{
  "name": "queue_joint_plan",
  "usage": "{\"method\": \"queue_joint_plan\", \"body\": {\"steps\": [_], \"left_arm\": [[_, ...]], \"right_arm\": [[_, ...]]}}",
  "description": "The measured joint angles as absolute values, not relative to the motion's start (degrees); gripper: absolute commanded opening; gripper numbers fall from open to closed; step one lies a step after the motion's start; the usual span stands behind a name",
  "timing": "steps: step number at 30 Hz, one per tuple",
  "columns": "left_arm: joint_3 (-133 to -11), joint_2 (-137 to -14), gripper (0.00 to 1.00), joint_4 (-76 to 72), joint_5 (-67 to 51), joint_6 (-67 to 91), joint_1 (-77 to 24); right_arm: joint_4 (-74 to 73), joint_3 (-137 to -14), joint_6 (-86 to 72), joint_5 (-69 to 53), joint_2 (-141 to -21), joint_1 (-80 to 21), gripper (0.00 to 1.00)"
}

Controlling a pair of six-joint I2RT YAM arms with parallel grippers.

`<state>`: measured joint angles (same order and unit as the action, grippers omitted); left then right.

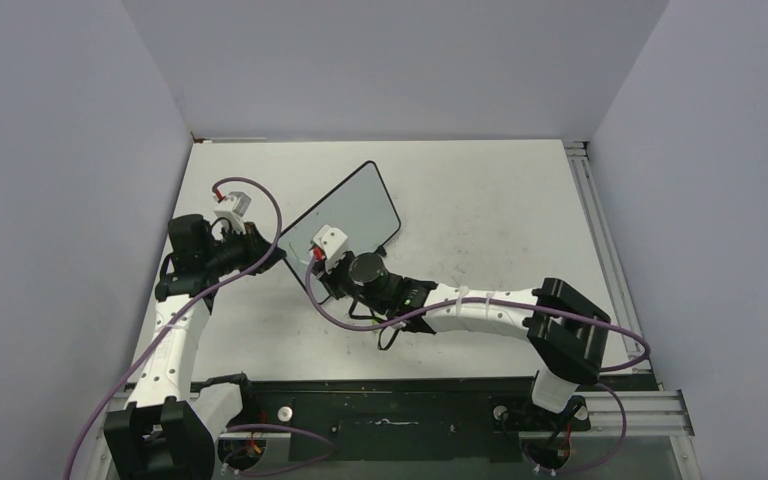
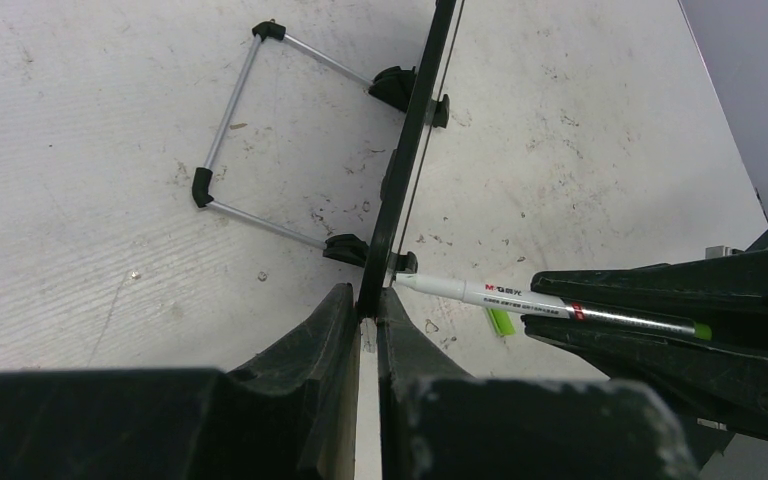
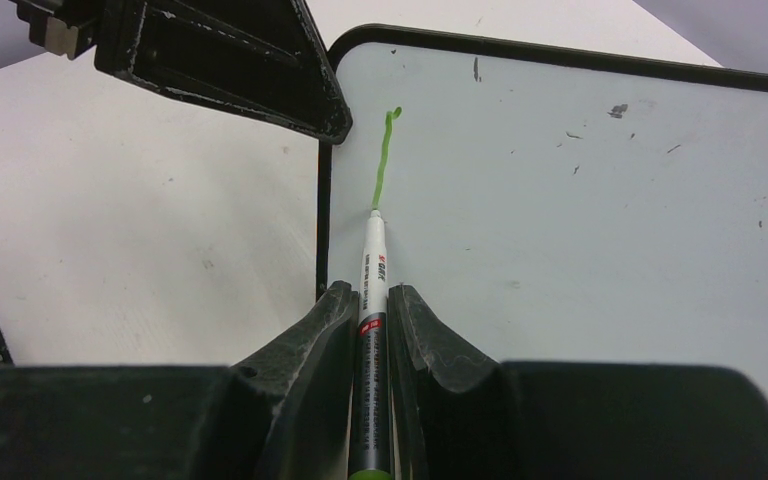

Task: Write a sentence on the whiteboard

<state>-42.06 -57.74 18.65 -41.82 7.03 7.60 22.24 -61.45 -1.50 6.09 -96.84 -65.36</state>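
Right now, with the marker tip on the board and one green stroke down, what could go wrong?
1. The left gripper pinches only the thin edge of the whiteboard, which is propped by a wire stand; pen pressure may twist or tip it.
2. The marker pokes well out of the right gripper; it could slide or tilt, skewing the green stroke.

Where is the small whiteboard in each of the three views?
Top external: whiteboard at centre, between the arms.
Left wrist: whiteboard edge-on, a thin black line from top centre.
Right wrist: whiteboard fills the upper right, behind the marker.
Shared landmark: the left gripper, clamped on its edge in all three.
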Motion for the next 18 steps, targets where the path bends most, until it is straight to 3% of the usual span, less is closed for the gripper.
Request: {"method": "queue_joint_plan", "body": {"steps": [18], "left_arm": [[-42.06, -57.54, 0.00, 18.68, -41.80, 6.98, 7.60]], "right_arm": [[23.94, -62.98, -0.01, 6.70, -93.65, -65.67, 0.05]]}}
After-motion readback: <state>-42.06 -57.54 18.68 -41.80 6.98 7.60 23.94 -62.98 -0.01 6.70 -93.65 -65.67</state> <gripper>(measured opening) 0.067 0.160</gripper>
